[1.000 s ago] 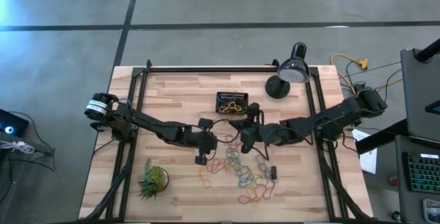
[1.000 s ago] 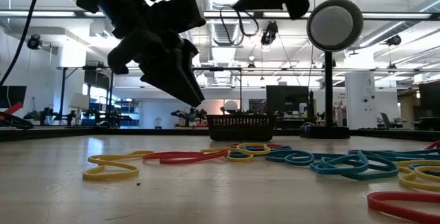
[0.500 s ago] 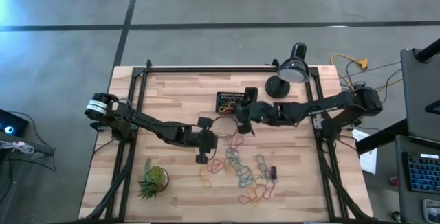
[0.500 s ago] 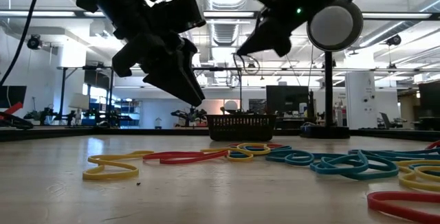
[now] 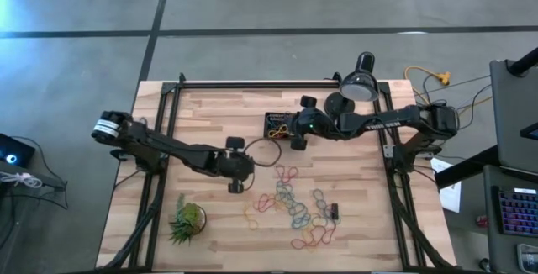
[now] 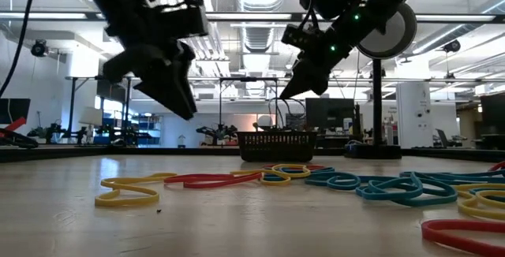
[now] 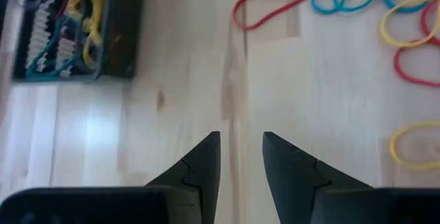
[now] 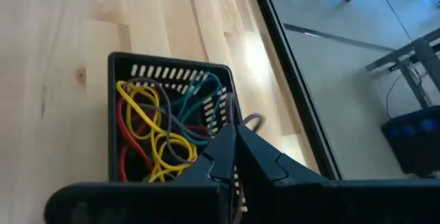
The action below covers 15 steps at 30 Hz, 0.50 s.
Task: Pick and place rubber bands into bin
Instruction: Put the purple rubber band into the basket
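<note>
Over the bin, the right hand hangs clenched on a grey rubber band.

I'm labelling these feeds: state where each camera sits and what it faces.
High: overhead, looking down; table, both arms, bin.
Low: table height, looking across rubber bands; arms overhead.
Left wrist: open left pincer above bare wood.
Right wrist: shut right pincer holding a grey band over the bin.
All four views show the bin.
</note>
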### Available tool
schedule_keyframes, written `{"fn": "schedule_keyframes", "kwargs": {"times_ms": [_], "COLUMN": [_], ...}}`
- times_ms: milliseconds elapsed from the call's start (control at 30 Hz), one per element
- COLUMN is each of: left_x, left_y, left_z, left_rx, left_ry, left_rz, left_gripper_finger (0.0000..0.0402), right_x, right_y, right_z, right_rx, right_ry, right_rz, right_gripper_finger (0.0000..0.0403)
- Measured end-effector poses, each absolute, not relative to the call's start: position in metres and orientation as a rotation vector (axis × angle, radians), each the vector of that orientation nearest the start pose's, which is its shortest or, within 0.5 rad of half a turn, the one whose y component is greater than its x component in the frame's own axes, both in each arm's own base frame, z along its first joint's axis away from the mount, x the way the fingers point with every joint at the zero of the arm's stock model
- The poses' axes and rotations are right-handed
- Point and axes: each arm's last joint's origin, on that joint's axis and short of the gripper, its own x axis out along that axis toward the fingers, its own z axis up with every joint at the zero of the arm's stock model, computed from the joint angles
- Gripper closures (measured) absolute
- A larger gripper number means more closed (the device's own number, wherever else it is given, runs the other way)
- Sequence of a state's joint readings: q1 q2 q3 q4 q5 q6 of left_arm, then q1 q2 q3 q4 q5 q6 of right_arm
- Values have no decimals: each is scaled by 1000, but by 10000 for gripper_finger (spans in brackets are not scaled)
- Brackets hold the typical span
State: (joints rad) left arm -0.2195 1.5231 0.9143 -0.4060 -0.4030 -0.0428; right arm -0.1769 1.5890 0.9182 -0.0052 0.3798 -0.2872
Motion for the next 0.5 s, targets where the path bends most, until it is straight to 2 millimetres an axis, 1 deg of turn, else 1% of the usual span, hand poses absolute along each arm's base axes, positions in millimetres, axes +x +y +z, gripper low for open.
{"fn": "schedule_keyframes", "kwargs": {"times_ms": [100, 267, 433, 500], "left_x": [276, 251, 227, 220], "left_y": [-53, -50, -48, -48], "left_z": [202, 211, 221, 224], "left_rx": [259, 216, 152, 136], "left_ry": [927, 874, 797, 757], "left_rz": [184, 212, 216, 209], "left_gripper_finger": [308, 308, 308, 308], "right_x": [320, 319, 321, 322], "right_y": [-72, -82, -91, -94], "right_z": [202, 199, 186, 180], "right_rx": [-328, -283, -240, -223], "right_ry": [751, 758, 776, 794], "right_rz": [-438, -442, -382, -376], "right_gripper_finger": [394, 394, 394, 394]}}
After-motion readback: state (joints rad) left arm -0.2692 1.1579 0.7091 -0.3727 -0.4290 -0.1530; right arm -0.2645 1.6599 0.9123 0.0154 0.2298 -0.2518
